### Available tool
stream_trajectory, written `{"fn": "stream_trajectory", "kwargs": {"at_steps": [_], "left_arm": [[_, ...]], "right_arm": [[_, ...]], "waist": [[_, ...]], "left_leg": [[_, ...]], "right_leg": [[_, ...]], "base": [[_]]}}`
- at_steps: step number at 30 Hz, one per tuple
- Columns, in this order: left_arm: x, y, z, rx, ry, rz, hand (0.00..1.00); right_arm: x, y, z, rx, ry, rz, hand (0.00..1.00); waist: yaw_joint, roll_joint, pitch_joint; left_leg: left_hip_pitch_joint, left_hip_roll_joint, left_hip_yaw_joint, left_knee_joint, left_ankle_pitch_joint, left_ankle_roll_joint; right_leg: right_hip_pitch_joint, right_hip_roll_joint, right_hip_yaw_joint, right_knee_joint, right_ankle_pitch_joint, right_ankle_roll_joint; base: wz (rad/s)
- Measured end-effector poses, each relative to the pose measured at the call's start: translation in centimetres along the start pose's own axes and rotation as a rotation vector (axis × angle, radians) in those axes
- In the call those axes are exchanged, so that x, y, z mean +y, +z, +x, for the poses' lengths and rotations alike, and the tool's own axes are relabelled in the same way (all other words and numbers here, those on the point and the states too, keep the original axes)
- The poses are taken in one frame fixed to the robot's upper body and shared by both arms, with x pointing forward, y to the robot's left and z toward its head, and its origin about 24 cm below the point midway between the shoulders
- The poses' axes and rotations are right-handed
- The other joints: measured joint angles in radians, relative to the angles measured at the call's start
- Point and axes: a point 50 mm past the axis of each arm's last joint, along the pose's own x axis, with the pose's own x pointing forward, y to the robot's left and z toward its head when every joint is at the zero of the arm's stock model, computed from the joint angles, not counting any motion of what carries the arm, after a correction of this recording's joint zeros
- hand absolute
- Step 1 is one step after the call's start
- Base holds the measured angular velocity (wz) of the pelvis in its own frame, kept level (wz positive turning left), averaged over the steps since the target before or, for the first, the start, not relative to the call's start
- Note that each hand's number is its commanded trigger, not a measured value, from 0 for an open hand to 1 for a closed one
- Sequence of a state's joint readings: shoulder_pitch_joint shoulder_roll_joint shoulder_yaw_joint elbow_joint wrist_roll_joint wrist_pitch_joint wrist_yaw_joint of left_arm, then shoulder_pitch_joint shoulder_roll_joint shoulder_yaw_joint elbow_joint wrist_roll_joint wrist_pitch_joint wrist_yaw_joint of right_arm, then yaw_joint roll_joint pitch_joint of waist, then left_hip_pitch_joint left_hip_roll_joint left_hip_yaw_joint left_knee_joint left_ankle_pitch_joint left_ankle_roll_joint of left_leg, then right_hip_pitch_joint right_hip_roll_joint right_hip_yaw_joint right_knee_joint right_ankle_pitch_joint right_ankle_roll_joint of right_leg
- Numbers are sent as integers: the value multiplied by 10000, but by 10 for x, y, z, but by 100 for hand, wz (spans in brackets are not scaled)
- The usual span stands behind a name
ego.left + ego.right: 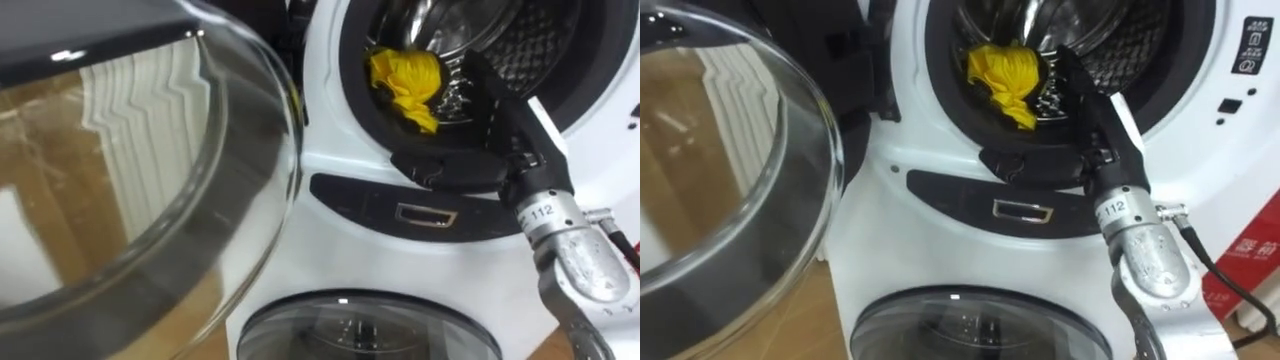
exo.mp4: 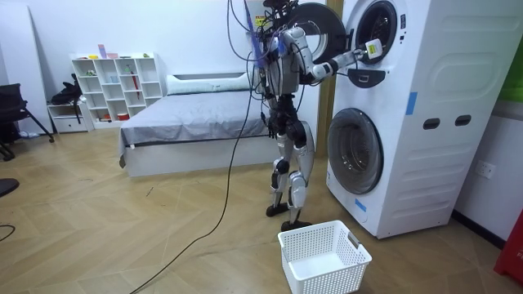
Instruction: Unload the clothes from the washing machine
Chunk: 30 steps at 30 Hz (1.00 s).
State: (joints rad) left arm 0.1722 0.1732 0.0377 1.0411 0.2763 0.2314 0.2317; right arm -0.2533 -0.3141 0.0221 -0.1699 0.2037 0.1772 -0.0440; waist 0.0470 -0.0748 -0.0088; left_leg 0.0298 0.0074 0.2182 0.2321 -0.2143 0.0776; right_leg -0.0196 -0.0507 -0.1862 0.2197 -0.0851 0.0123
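A bunched yellow cloth (image 1: 407, 86) (image 1: 1006, 79) hangs at the front of the upper washing machine's drum (image 1: 520, 40), just over the dark door seal. My right hand (image 1: 468, 78) (image 1: 1068, 72) reaches into the opening from the lower right, its dark fingers open beside the cloth's right side. In the room view I stand upright in front of the stacked machines (image 2: 409, 114) with the right arm raised to the upper opening. My left hand (image 2: 267, 121) hangs low beside my hip.
The upper machine's round glass door (image 1: 150, 180) (image 1: 730, 170) is swung open on my left, close to my head. Below is the lower machine's shut door (image 1: 980, 330). A white laundry basket (image 2: 323, 258) stands on the floor by my feet. Behind me is a bed (image 2: 188, 114).
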Motion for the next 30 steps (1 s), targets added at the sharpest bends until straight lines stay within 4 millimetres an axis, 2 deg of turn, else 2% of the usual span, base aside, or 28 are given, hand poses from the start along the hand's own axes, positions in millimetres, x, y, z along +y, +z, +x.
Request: {"fn": "stream_trajectory", "kwargs": {"at_steps": [4, 8, 10, 14, 16, 18, 22, 24, 28, 30], "left_arm": [[0, 1, 0, -37, 14, -3, 0], [0, 0, 0, -74, 41, 1, 0], [1, -2, 0, -27, 91, 4, 0], [1, -3, 0, 20, 150, -15, 0], [1, -5, 1, 91, 155, -111, 0], [3, -10, 1, 250, 204, -314, 0], [3, -12, 1, 285, 212, -285, 0], [3, -13, 0, 308, 202, -286, 0], [6, -14, 1, 415, 168, -576, 0], [6, -15, 1, 458, 146, -625, 0]], "right_arm": [[1, 9, 2, -359, 228, -22, 0], [4, 35, 14, -1383, 438, -50, 0], [7, 52, 16, -2068, 529, -69, 0], [7, 64, 15, -2608, 519, -132, 0], [6, 64, 15, -2623, 355, -235, 0], [5, 64, 15, -2616, 195, -237, 0], [-8, 62, 16, -2462, -145, -529, 0], [-22, 50, 20, -1848, -568, -513, 0], [-38, 34, 23, -1037, -1005, -491, 0], [-45, 30, 30, -687, -1155, -594, 0]], "waist": [[91, 40, 12], [149, 12, 50], [177, -93, 25], [202, -180, -3], [202, -211, 20], [130, -263, 91], [103, -318, 84], [116, -340, 79], [119, -389, 56], [118, -343, 91]], "left_leg": [[153, 47, -1, -195, 73, -101], [294, 130, -57, -342, 120, -186], [326, 153, -120, -372, 102, -235], [374, 175, -192, -474, 95, -264], [431, 171, -224, -501, 96, -265], [509, 157, -273, -590, 94, -262], [456, 119, -387, -643, 86, -248], [437, 114, -535, -663, 86, -247], [372, 127, -676, -668, 86, -248], [386, 127, -690, -666, 86, -249]], "right_leg": [[60, 65, -27, -13, 2, -14], [227, 162, -98, -97, -12, -35], [302, 197, -127, -202, -60, -111], [411, 246, -199, -366, -66, -118], [459, 251, -201, -369, -66, -118], [531, 249, -184, -394, -68, -115], [572, 228, -296, -506, -67, -115], [592, 224, -366, -503, -73, -105], [562, 220, -473, -515, -89, -81], [555, 176, -617, -517, -96, -70]], "base": [[0], [4], [8], [7], [7], [6], [10], [19], [11], [4]]}}
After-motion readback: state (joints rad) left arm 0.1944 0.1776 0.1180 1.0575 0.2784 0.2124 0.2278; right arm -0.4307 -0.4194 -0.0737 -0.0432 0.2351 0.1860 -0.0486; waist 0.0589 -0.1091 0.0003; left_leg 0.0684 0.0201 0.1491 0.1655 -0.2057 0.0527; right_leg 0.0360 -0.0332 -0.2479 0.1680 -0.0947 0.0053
